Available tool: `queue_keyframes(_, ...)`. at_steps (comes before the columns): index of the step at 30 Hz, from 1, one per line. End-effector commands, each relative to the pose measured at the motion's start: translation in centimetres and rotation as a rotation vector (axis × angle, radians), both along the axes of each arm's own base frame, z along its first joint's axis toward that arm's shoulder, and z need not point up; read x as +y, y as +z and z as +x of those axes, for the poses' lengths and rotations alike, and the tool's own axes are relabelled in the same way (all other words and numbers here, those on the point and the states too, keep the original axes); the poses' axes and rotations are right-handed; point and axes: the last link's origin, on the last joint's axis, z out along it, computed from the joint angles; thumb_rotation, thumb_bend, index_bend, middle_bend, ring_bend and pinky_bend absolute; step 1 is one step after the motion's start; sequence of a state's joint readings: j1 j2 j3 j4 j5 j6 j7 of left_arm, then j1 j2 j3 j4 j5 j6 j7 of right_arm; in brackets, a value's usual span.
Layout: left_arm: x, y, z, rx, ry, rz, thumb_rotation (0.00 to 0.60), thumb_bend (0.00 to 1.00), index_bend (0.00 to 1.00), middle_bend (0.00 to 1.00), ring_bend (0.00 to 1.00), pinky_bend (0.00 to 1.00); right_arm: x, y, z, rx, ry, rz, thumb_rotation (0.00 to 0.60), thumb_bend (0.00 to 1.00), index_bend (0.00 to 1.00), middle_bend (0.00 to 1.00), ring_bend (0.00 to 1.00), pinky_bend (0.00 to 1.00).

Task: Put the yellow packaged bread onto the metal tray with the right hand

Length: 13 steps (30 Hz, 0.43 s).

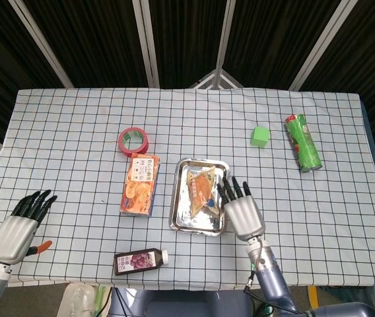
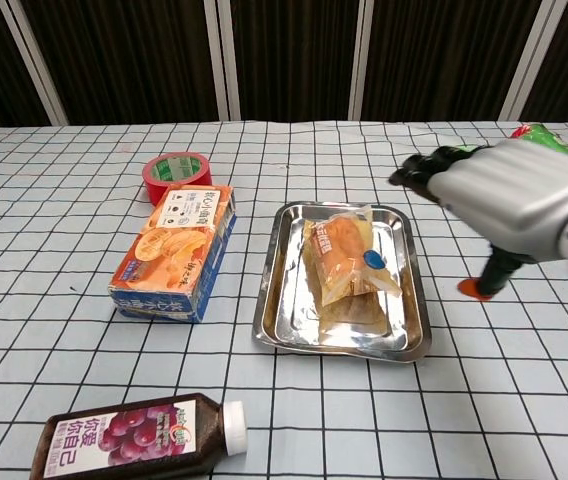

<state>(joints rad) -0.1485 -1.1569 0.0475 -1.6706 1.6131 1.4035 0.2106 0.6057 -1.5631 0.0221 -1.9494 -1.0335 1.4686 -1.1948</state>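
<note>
The yellow packaged bread lies flat inside the metal tray near the table's middle. My right hand hovers just right of the tray, apart from the bread, fingers spread and holding nothing. My left hand rests at the near left corner of the table, fingers apart and empty; the chest view does not show it.
An orange box lies left of the tray, with a red tape roll behind it. A grape juice bottle lies near the front edge. A green cube and green can sit far right.
</note>
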Motion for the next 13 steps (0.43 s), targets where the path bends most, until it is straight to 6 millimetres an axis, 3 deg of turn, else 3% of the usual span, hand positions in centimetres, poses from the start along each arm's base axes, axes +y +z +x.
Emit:
queue_keyframes(1, -0.1, -0.1, 0.1, 0.0, -0.008, -0.001, 0.6, 0.08, 0.0, 0.0, 0.0, 0.09, 4.0, 5.2, -7.4, -0.069, -0.041, -0.111, 0.6, 0.27, 0.0, 0.0, 0.0, 0.01)
queue_keyframes(5, -0.3, -0.4, 0.4, 0.002, -0.03, -0.001, 0.6, 0.08, 0.0, 0.0, 0.0, 0.09, 7.4, 8.3, -14.5, -0.156, -0.035, -0.187, 0.6, 0.27, 0.0, 0.0, 0.0, 0.0)
queue_keyframes(7, -0.4, -0.6, 0.6, 0.006, -0.038, -0.004, 0.6, 0.08, 0.0, 0.0, 0.0, 0.09, 8.1, 9.0, -16.6, -0.163, -0.052, -0.192, 0.6, 0.27, 0.0, 0.0, 0.0, 0.0)
queue_keyframes(9, -0.4, -0.8, 0.6, 0.015, -0.04, -0.006, 0.6, 0.08, 0.0, 0.0, 0.0, 0.09, 8.4, 9.7, -17.4, -0.184, -0.081, -0.211, 0.6, 0.27, 0.0, 0.0, 0.0, 0.0)
queue_keyframes(13, -0.3, -1.3, 0.6, 0.032, -0.035, -0.015, 0.6, 0.08, 0.0, 0.0, 0.0, 0.09, 8.5, 10.5, -17.1, -0.233, -0.069, -0.221, 0.6, 0.27, 0.0, 0.0, 0.0, 0.0)
